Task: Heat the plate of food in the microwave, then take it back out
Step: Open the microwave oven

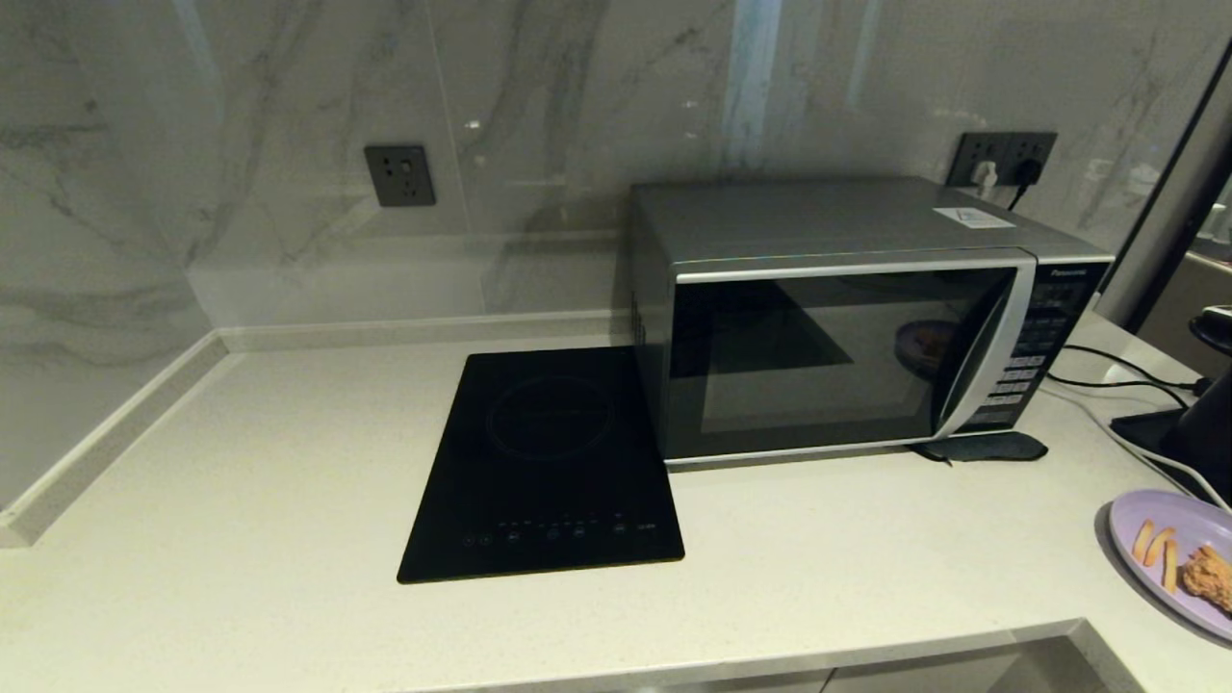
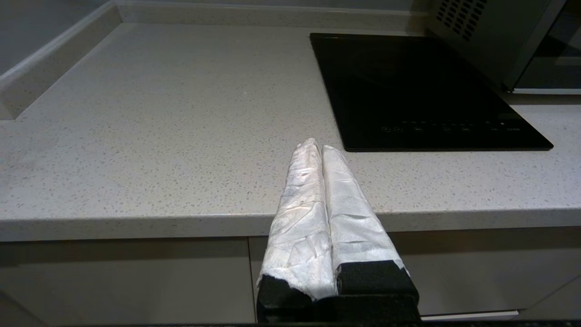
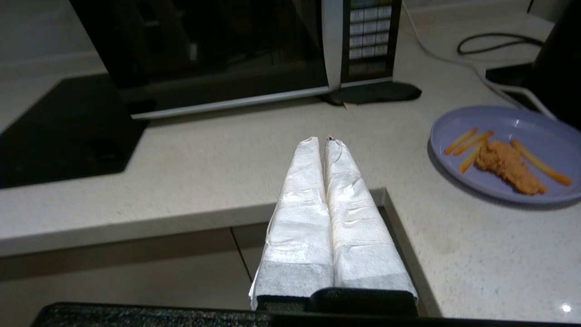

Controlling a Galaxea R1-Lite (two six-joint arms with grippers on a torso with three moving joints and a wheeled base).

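The lilac plate of food [image 1: 1179,558] [image 3: 508,152] lies on the counter at the far right, with orange fries and a brown breaded piece on it. The silver microwave [image 1: 847,318] [image 3: 218,50] stands at the back right with its dark door closed. My right gripper [image 3: 320,140] hangs shut and empty by the counter's front corner, the plate off to its right. My left gripper [image 2: 317,146] is shut and empty over the counter's front edge, short of the hob. Neither arm shows in the head view.
A flat black induction hob [image 1: 549,462] lies left of the microwave. A dark pad [image 1: 982,448] sits under the microwave's front right corner. Cables [image 1: 1126,380] and a black appliance [image 1: 1203,423] crowd the right end. The counter [image 1: 241,481] steps back at the right front corner.
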